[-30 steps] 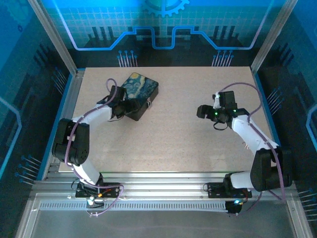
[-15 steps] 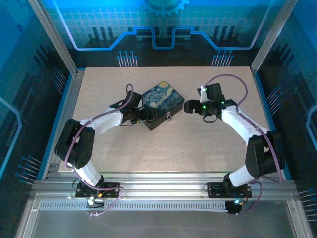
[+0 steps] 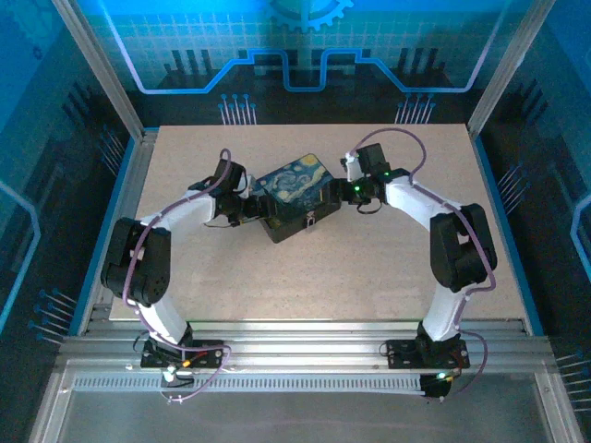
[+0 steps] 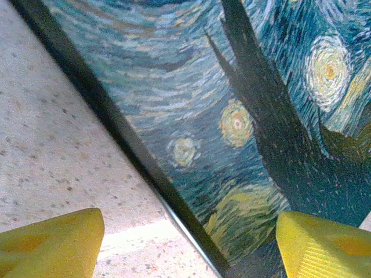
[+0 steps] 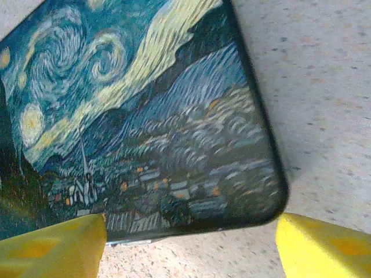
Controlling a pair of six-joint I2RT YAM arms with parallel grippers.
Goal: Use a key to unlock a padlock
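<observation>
Shifted from upper left to centre of the tabletop [image 3: 406, 277]: starry tin box [image 3: 294, 185]. Left claw [image 3: 252, 207] wide, straddling the box's left edge; right claw [image 3: 343, 190] wide about its right corner. Padlock [image 3: 312, 221] at lower front face. Advised: steady box squarely first, keep lock face unobstructed.

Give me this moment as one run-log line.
left gripper: open, edge of dark starry-night tin box between fingers | right gripper: open, box corner between fingers | tiny silvery padlock: on box's near side, untouched
</observation>
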